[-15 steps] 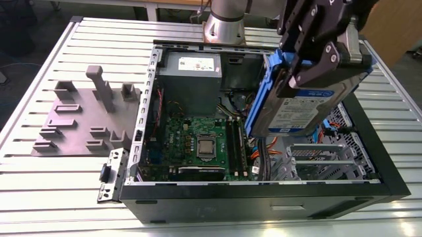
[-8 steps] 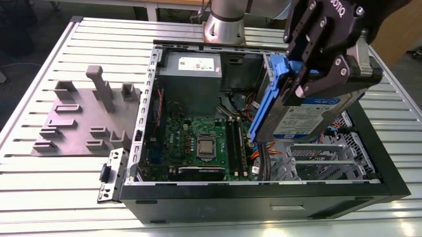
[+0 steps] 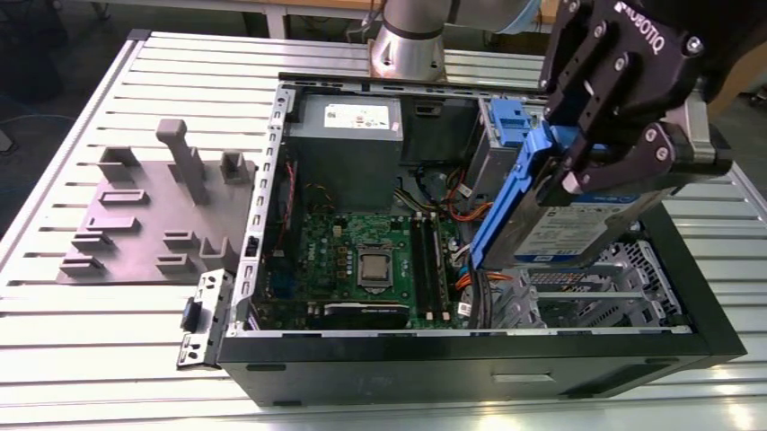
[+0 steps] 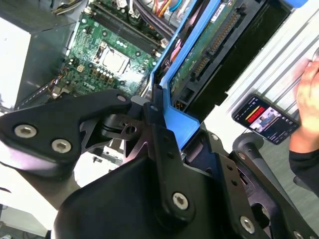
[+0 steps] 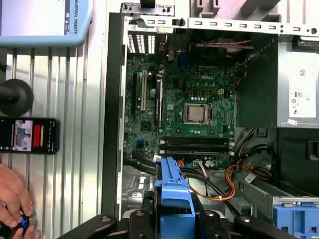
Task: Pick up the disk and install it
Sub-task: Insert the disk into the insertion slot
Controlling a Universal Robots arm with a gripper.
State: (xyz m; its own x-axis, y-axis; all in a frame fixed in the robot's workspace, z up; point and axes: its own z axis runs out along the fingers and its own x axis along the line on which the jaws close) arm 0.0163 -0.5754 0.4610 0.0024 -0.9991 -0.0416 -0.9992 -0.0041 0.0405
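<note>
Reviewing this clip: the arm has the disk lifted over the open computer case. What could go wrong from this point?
1. The gripper holds the disk tilted by its blue carrier; it might slip or twist out of the grasp.
2. Orange and black cables lie loose beside the drive cage; the disk could snag or pinch them.
3. A person's hand rests near the case, so an unexpected swing could come close to it.
</note>
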